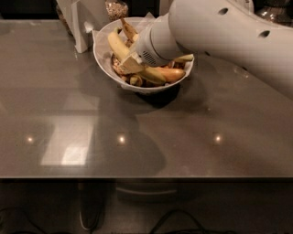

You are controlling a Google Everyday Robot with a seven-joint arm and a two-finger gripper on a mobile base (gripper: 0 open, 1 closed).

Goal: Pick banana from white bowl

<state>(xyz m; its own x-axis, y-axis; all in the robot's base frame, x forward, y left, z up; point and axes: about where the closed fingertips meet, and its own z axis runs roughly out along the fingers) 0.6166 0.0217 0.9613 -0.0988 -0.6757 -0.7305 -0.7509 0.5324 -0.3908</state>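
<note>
The white bowl [99, 58] stands at the back middle of the grey table. It holds several bananas. The banana [117, 45], long and pale greenish-yellow, leans against the bowl's left inner side, its stem end pointing up. A deeper-yellow banana [154, 76] and small orange-brown ones [173, 73] lie lower in the bowl. My white arm [215, 32] reaches in from the upper right. The gripper [132, 64] is inside the bowl, low against the long banana, and the wrist hides most of it.
A glass jar of grain [115, 8] stands just behind the bowl. A white upright object [81, 25] stands at the bowl's back left. Another jar [274, 9] is at the far right back. The table's front edge [146, 176] runs across the lower view.
</note>
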